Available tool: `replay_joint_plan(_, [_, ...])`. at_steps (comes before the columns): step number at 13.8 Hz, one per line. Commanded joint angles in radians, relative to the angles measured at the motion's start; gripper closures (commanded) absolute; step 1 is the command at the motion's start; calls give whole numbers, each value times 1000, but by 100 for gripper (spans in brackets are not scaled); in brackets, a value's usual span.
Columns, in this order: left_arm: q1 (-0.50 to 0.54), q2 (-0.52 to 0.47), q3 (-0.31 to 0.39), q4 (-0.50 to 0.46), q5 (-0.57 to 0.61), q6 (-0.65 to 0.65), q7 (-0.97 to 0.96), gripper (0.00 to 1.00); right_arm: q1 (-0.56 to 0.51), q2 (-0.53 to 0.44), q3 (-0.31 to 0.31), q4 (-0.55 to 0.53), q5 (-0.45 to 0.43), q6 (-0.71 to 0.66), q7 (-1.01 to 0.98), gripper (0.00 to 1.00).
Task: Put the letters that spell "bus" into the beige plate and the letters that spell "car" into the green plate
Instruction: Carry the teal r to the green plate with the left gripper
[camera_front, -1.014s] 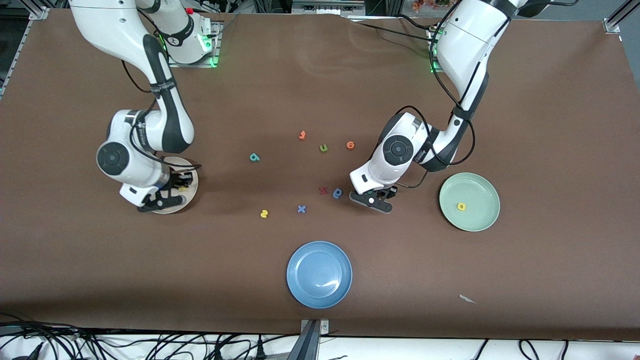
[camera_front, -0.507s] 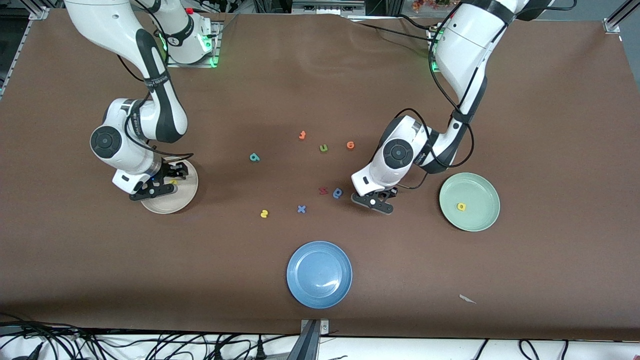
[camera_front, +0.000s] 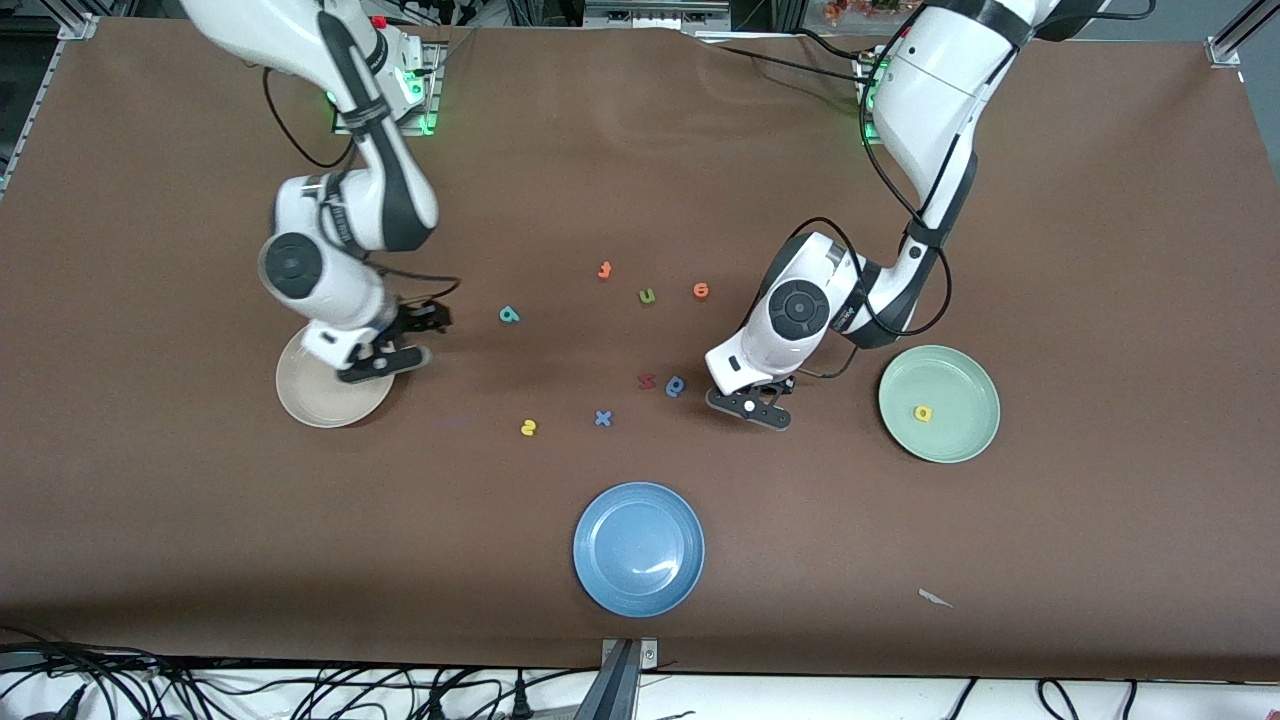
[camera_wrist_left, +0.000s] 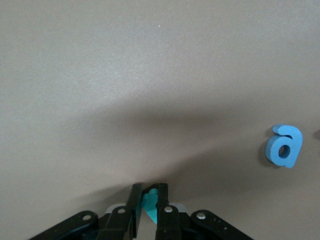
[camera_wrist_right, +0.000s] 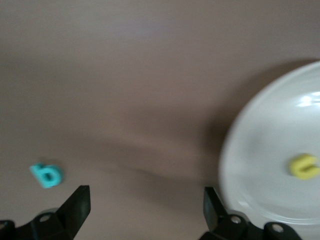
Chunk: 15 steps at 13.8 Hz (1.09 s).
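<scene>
My left gripper (camera_front: 772, 390) (camera_wrist_left: 149, 192) is low at the table between a blue letter (camera_front: 676, 385) (camera_wrist_left: 285, 146) and the green plate (camera_front: 965, 440). It is shut on a small teal letter (camera_wrist_left: 151, 205); I cannot tell which letter. A yellow "a" (camera_front: 923, 412) lies in the green plate. My right gripper (camera_front: 420, 322) (camera_wrist_right: 145, 200) hangs open and holds nothing, over the table by the beige plate's rim (camera_front: 310, 405) (camera_wrist_right: 240, 165). A yellow "u" (camera_wrist_right: 304, 166) lies in that plate. The teal "b" (camera_front: 509, 315) (camera_wrist_right: 46, 175) and the yellow "s" (camera_front: 528, 427) lie loose on the table.
A green "u" (camera_front: 647, 296), two orange letters (camera_front: 604, 270) (camera_front: 701, 290), a red letter (camera_front: 646, 380) and a blue "x" (camera_front: 603, 418) lie mid-table. A blue plate (camera_front: 638, 548) stands nearer the front camera. A white scrap (camera_front: 935, 598) lies by the front edge.
The right gripper opened, left the yellow "u" in the beige plate and swung off toward the teal "b". The left gripper closed on the teal letter.
</scene>
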Motion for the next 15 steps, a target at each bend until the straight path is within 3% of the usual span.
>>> replay_joint_plan(1, [34, -87, 7, 2, 21, -108, 0, 98, 32, -15, 72, -7, 9, 9, 20, 0])
replay_joint_plan(6, [187, -144, 7, 1, 23, -243, 224, 97, 90, -4, 89, -84, 3, 162, 8, 0])
replay_joint_plan(9, [305, -132, 7, -12, 23, -243, 390, 96, 104, 28, 92, -102, 3, 240, 0, 0])
replay_joint_plan(12, [367, -108, 7, -15, 65, -240, 435, 91, 108, 40, 92, -117, 3, 283, -2, 0])
replay_joint_plan(13, [366, -103, 7, -21, 66, -240, 433, 72, 114, 53, 94, -124, 3, 311, -2, 0])
replay_joint_plan(14, [366, -103, 7, -21, 66, -238, 430, 25, 121, 60, 94, -127, 5, 326, 5, 1])
replay_joint_plan(15, [366, -103, 7, -21, 66, -238, 431, 0, 122, 62, 94, -128, 5, 328, 8, 5])
